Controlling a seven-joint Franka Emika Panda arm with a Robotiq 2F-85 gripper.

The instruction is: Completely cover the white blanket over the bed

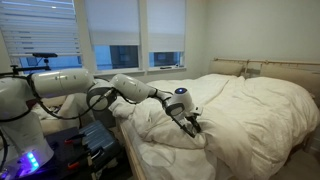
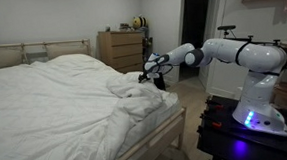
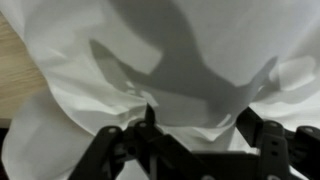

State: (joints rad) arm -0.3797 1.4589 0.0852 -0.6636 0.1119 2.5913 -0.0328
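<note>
Here, a white robot arm [image 1: 130,88] reached out over the corner of the bed [image 2: 175,130], a wide double bed with a beige padded headboard [image 1: 275,68]. The white blanket [image 1: 250,105], thick and puffy, lay heaped across most of the mattress in deep wrinkles. Near the arm it was bunched into a rumpled mound at the bed's edge. In both exterior views the claw [image 1: 193,122] pointed down into that mound, its dark fingers sunk among the folds.

From the wrist view, the claw [image 3: 197,125] showed its jaws standing wide apart. One black fingertip [image 3: 150,112] pressed against the cloth, and a ridge of the blanket [image 3: 180,50] bulged up between the two sides. The fabric touched both fingers, but it was not yet gripped. A strip of wooden floor [image 3: 10,70] showed at that view's edge.

Behind the bed stood a wooden dresser [image 2: 119,46], and blinds covered the windows [image 1: 130,30].
</note>
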